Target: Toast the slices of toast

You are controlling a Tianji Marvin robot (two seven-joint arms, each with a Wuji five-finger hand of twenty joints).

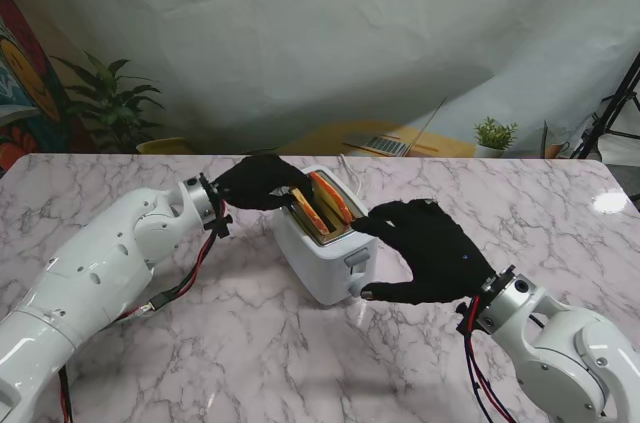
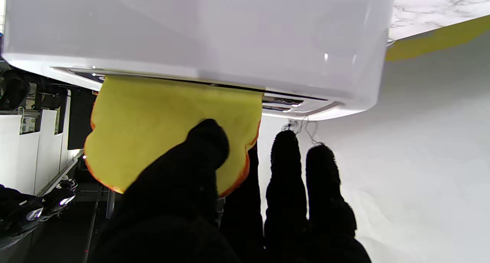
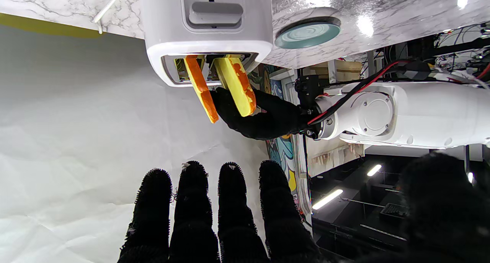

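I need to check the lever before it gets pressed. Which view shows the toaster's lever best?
The right wrist view: the lever faces the camera, unobstructed, on the toaster end. The stand view shows it small, close to the right hand. The left wrist view shows only the toaster's side, no lever.

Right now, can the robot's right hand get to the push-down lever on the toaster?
Probably yes. The right hand hovers open beside the toaster, thumb near the lever, and nothing lies between them. The left hand is busy with a toast slice on the other side.
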